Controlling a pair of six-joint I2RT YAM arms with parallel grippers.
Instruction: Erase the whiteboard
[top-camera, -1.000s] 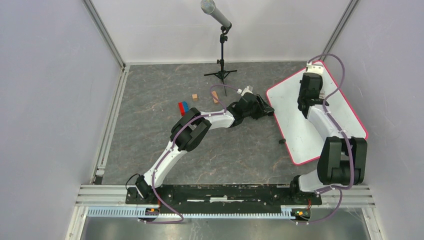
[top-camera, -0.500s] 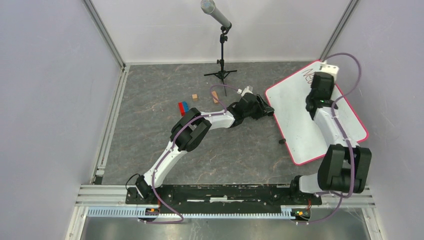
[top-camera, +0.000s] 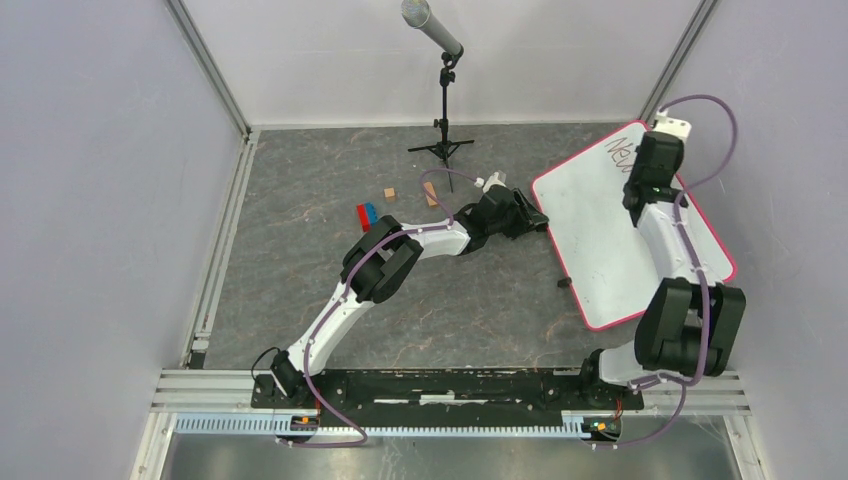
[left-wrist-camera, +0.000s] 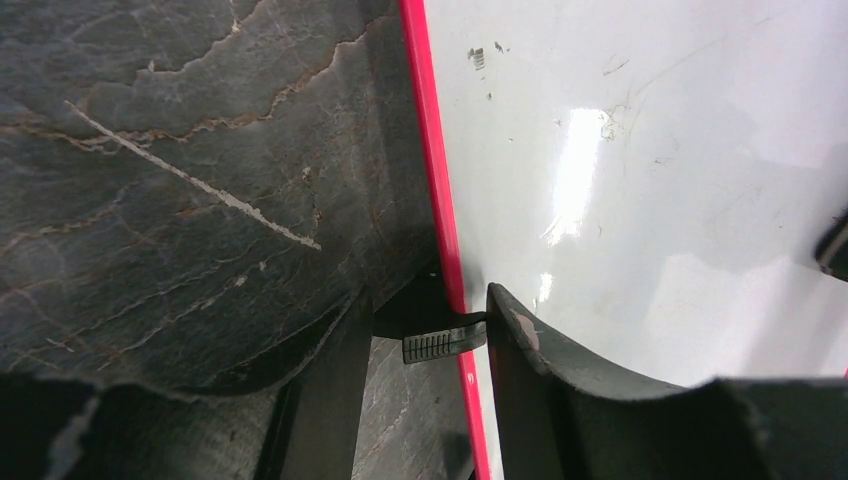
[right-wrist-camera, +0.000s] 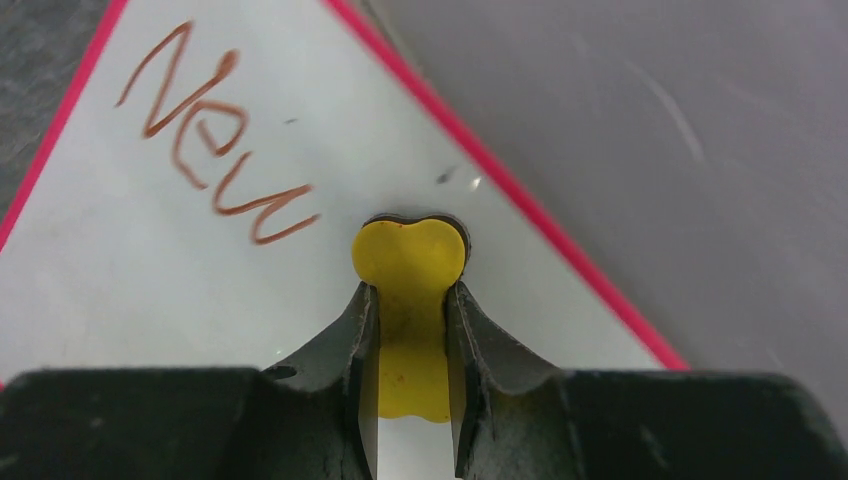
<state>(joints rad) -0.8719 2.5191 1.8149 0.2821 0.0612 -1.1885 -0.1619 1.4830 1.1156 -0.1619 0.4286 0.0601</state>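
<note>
The whiteboard, white with a red-pink rim, lies flat at the right of the table. Brown handwriting sits near its far corner, and the wrist view shows that handwriting up close. My left gripper is at the board's left edge. Its jaws straddle the rim and are shut on a black clip there. Over the far right part of the board, my right gripper is shut on a yellow eraser, which rests on the whiteboard just right of the writing.
A microphone stand stands at the back. Small wooden blocks and a red and blue block lie left of the left gripper. A small black piece lies by the board's near-left edge. Walls enclose left, right and back.
My right gripper has carried the eraser to the right toward the board's far right rim, uncovering the handwriting. The left arm and the board have stayed still.
</note>
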